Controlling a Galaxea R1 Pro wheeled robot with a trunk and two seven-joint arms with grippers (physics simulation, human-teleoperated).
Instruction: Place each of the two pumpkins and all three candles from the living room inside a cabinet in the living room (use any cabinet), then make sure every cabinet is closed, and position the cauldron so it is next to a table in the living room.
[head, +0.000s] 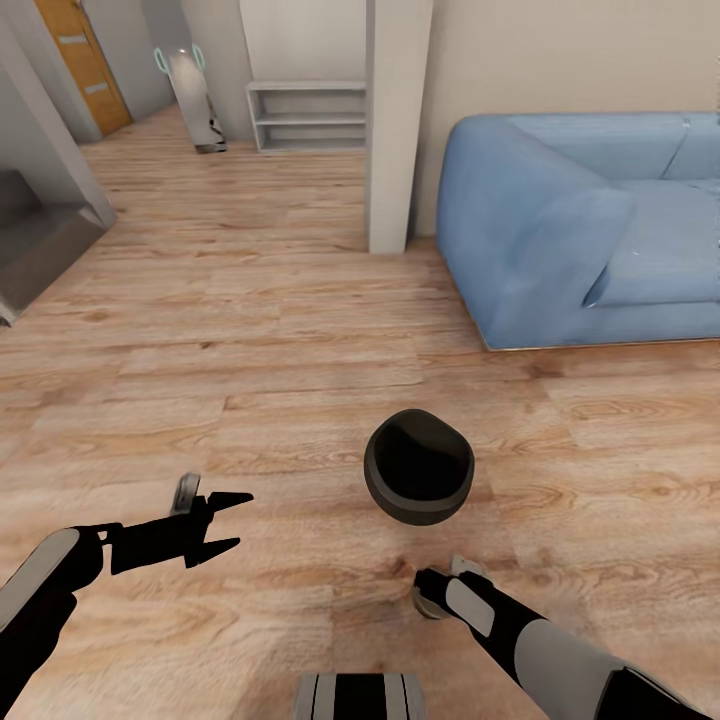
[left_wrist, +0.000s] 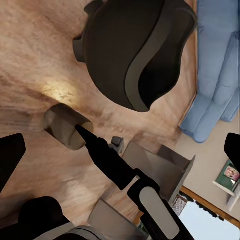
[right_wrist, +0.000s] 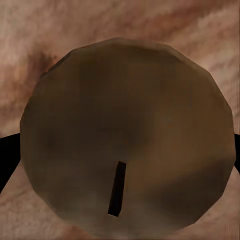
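One stubby grey-beige candle (right_wrist: 127, 150) with a dark wick on its flat top sits on the pale wooden plank floor (head: 250, 330), right under the right gripper (head: 432, 590), whose dark fingers show at both sides of it; whether they touch it cannot be told. Just beyond stands the round black cauldron (head: 418, 466), mouth up, well short of the blue fabric sofa (head: 590, 225). The left gripper (head: 222, 522) hovers with jaws spread, holding nothing.

A dark round cauldron (head: 418, 480) stood upright on the wooden floor (head: 250, 330), mouth open; just beside it stood a stubby grey-beige candle (right_wrist: 127, 145), wick up.
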